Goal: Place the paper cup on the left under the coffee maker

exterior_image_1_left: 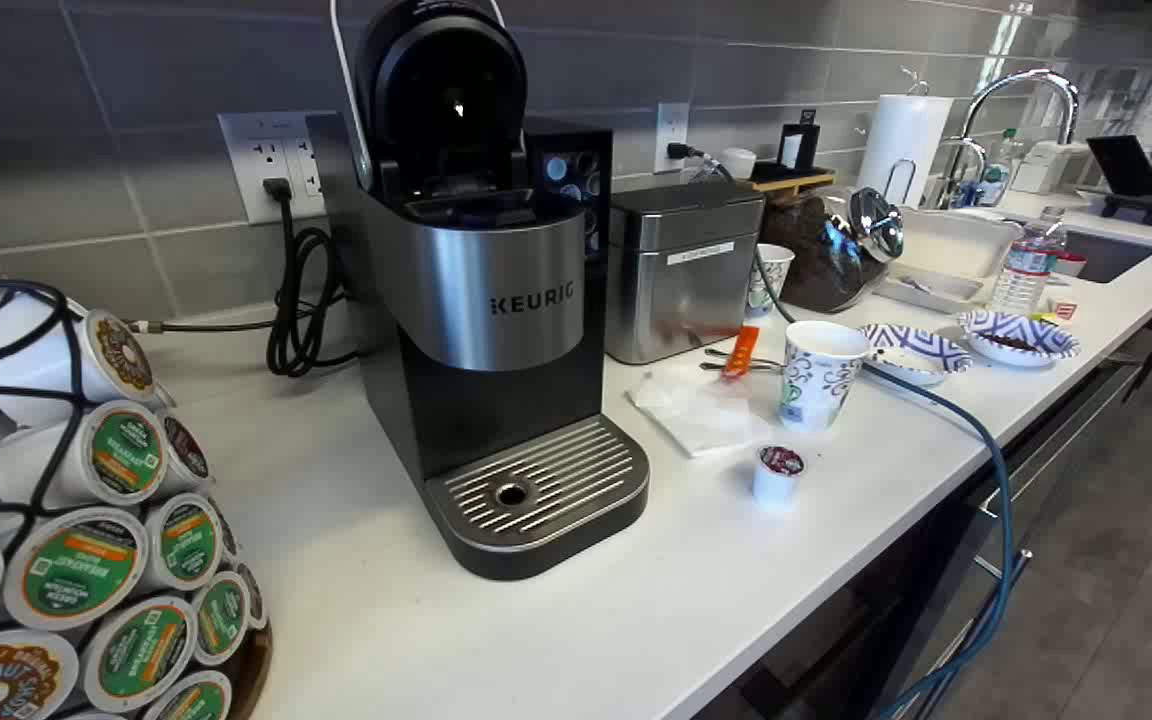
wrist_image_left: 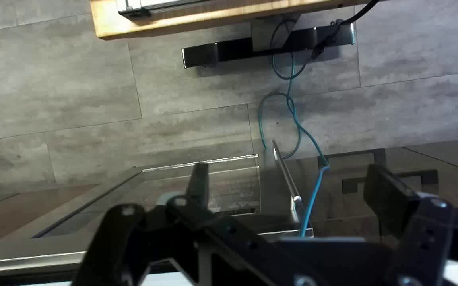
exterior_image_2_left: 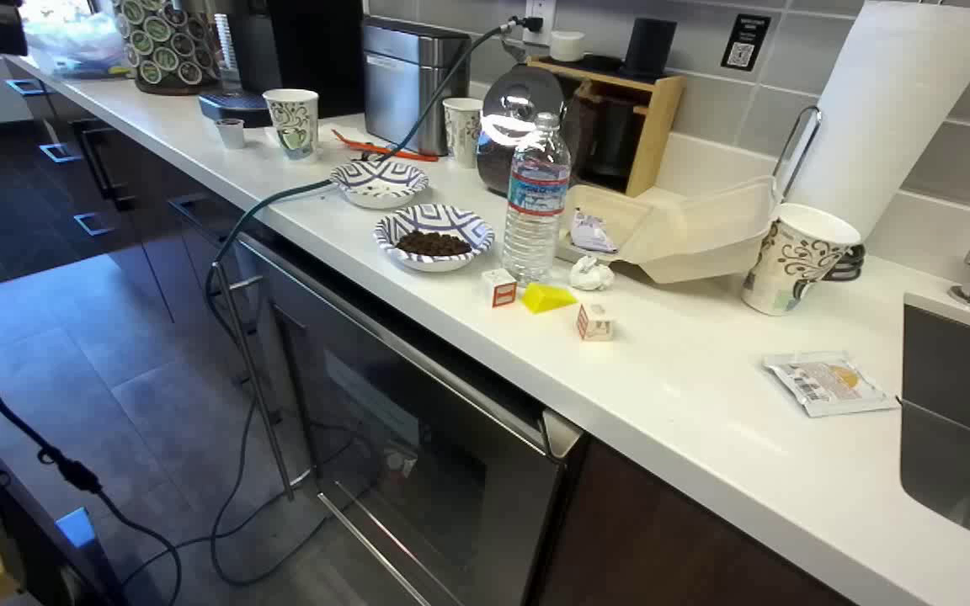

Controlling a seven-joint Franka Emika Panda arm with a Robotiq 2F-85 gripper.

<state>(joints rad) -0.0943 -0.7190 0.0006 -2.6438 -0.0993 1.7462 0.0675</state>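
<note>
The white patterned paper cup (exterior_image_1_left: 822, 376) stands upright on the counter, beside the coffee maker (exterior_image_1_left: 496, 300). Both also show in an exterior view: the cup (exterior_image_2_left: 293, 126) and, partly cut off at the top, the coffee maker (exterior_image_2_left: 317, 59). The coffee maker's black lid is raised. Its round grated drip tray (exterior_image_1_left: 541, 485) bears nothing. My gripper (wrist_image_left: 291, 180) shows only in the wrist view. Its fingers are wide apart with nothing between them. It points at the floor and cabinet fronts, away from the cup, which is out of the wrist view.
A coffee pod (exterior_image_1_left: 778, 474) stands before the cup, and a napkin (exterior_image_1_left: 696, 410) lies beside it. A blue cable (exterior_image_1_left: 976, 430) runs over the counter edge behind the cup. Patterned bowls (exterior_image_2_left: 434, 238), a water bottle (exterior_image_2_left: 537, 202) and another cup (exterior_image_2_left: 796, 261) stand farther along.
</note>
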